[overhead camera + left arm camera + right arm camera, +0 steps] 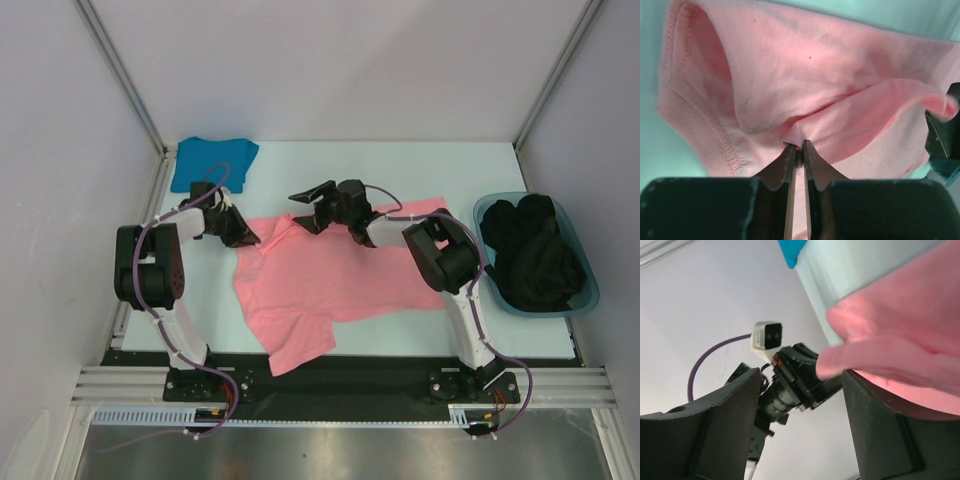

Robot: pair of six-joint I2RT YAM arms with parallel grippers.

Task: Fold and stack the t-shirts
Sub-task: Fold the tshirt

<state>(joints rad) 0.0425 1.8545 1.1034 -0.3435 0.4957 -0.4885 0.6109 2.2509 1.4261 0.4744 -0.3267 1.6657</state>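
The salmon pink t-shirt [330, 280] lies spread out, wrinkled, in the middle of the table. My left gripper [245, 235] is at its left shoulder. In the left wrist view the left gripper [799, 146] is shut, pinching a raised fold of the pink t-shirt [790, 75]. My right gripper [305, 215] hovers at the shirt's upper edge near the collar, open. In the right wrist view my right gripper [802, 390] holds nothing, and the pink t-shirt [900, 330] drapes past its right finger. The teal-blue t-shirt [212, 162] sits folded at the back left corner.
A translucent teal tub [590, 290] holding black clothes stands at the right edge of the table. White walls with metal posts close in the left, back and right sides. The left arm's wrist camera [766, 335] shows between my right fingers.
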